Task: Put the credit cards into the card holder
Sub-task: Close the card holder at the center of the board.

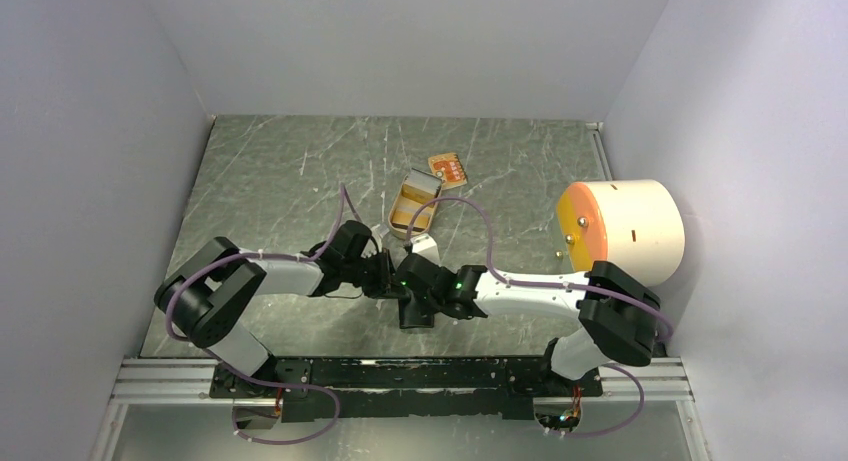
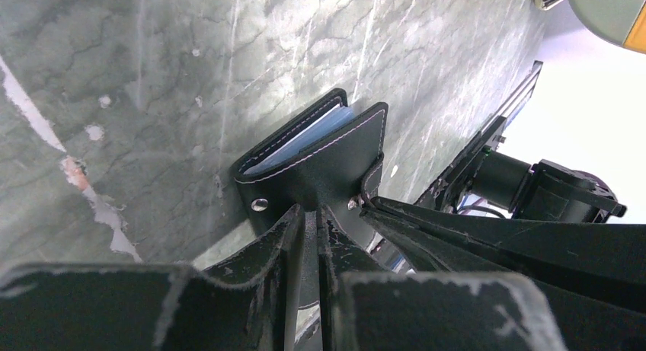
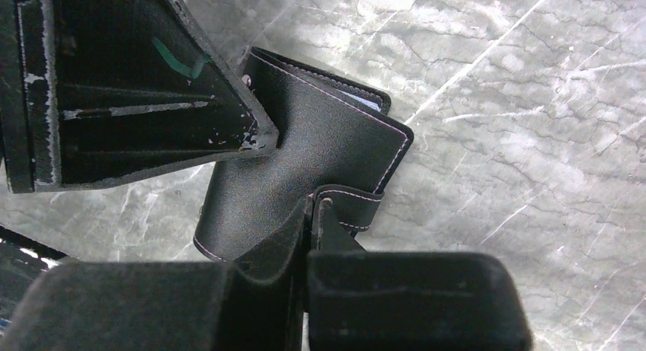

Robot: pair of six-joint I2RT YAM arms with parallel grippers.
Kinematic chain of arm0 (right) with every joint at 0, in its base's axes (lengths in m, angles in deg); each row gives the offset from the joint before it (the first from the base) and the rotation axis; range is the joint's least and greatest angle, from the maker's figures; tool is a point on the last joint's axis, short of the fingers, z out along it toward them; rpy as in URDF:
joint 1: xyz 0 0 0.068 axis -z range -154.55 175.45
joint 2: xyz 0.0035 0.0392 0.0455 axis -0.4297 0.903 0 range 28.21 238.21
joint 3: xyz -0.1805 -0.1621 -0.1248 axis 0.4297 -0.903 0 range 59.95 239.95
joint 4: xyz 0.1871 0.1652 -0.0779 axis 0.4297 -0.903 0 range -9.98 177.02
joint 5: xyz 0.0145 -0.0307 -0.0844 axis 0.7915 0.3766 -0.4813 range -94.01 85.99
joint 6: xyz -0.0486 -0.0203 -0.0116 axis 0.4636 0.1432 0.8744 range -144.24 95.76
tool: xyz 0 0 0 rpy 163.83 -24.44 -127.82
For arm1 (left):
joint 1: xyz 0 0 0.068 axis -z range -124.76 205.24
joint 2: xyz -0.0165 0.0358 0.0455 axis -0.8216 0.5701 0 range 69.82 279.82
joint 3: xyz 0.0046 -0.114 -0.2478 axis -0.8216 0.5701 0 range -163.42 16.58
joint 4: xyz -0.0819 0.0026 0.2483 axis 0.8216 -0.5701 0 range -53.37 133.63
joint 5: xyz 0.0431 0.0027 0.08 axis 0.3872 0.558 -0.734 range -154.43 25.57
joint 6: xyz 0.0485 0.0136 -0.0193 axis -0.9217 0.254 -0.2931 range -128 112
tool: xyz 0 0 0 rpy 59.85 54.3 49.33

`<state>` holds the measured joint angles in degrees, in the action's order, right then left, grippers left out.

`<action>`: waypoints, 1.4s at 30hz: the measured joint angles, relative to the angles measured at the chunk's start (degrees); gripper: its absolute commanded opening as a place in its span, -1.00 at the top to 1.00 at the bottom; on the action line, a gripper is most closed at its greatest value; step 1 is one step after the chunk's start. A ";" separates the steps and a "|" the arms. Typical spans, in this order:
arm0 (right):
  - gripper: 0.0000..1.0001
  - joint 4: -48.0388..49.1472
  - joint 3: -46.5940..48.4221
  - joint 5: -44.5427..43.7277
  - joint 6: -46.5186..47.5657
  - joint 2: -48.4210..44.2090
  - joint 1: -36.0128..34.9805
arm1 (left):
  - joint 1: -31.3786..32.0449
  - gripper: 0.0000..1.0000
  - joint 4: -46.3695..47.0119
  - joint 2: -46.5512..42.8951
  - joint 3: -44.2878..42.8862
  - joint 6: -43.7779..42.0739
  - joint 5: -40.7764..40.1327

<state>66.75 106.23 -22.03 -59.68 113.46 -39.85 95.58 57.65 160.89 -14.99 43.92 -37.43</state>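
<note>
Top external: shows both arms folded inward, wrists meeting over the front middle of the surface. Left wrist: shows the left jaws clenched at the left side of the black card holder, with blue lining peeking between its covers. Right wrist: shows the right jaws clamped tight on the holder's snap tab. Cannot tell whether the holder touches the surface. Farther back lies the tan-orange card, just beside the open tin.
</note>
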 measured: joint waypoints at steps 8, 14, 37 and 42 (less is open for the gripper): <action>1.00 -1.18 0.44 0.00 0.22 0.00 -0.20 | 0.00 0.63 0.96 1.11 -0.42 0.15 0.94; 1.00 -1.27 0.44 -0.07 0.22 0.00 -0.20 | 0.00 0.64 1.22 1.36 -0.42 0.24 1.11; 1.00 -3.08 0.92 -1.53 -0.26 -0.85 -0.66 | 0.00 0.64 1.88 1.84 -0.50 1.05 1.31; 1.00 -2.54 0.90 -0.96 -0.26 0.00 -0.66 | 0.00 0.65 1.99 1.84 -0.50 1.38 1.33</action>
<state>64.22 107.13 -22.99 -59.95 113.46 -40.51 95.58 59.64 162.73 -15.49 45.30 -36.10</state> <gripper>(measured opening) 0.010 0.180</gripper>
